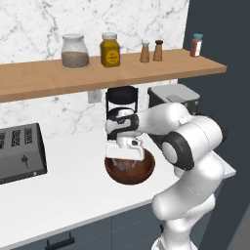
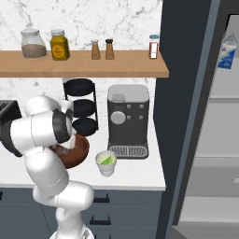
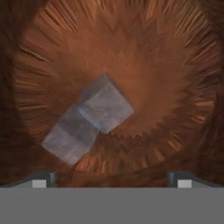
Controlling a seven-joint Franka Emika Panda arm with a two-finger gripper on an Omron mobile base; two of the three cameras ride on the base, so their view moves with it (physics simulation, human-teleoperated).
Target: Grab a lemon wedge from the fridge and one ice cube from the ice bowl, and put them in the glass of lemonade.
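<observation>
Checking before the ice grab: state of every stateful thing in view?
pincer: open, inside the ice bowl, holding nothing
ice bowl: upright on the counter, two ice cubes touching each other
glass of lemonade: upright, lemon wedge already inside
fridge: door open

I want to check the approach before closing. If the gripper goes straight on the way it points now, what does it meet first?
Probably an ice cube. The open gripper points down into the ice bowl, where two cubes lie touching near the centre. The upper cube sits closest to the line; the bowl's wooden bottom lies just beyond. Depth is hard to judge.
</observation>
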